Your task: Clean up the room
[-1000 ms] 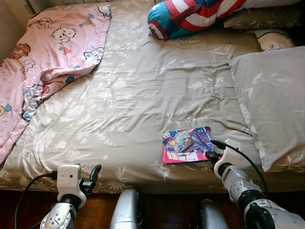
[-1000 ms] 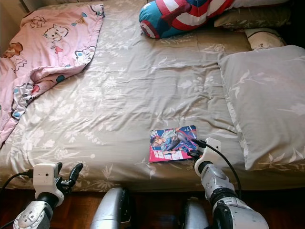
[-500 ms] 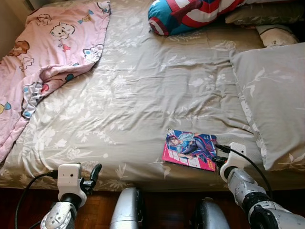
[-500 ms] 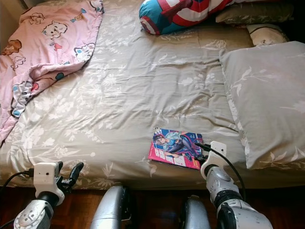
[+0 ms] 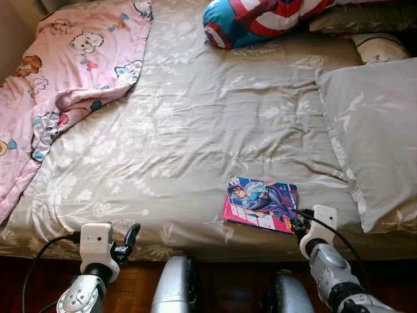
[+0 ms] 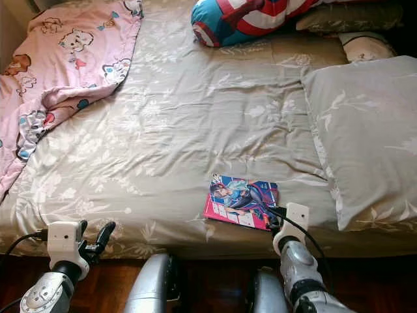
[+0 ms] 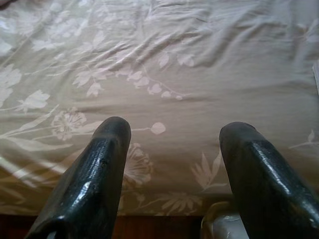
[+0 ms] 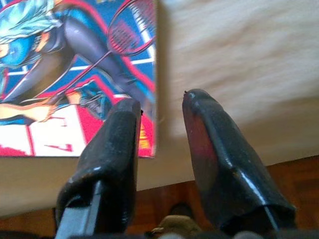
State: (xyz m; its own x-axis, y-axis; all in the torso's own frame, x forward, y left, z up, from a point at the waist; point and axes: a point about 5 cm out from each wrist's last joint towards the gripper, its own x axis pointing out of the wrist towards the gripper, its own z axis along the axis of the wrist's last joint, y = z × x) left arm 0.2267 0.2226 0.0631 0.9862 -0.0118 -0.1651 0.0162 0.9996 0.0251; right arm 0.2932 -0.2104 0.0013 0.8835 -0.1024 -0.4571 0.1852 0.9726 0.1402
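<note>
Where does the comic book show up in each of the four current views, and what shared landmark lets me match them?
Left eye view: comic book near the bed's front edge, right of centre.
Right eye view: same spot, beside the right gripper.
Left wrist view: just its edge at the right border; floral sheet between open fingers.
Right wrist view: its cover ahead of the fingers.
Shared landmark: the floral sheet.

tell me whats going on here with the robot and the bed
The robot stands at the edge of a bed. Its right hand is at the near corner of a comic book lying on the sheet, fingers slightly apart, one over the cover. Its left hand hangs open by the bed edge.
</note>
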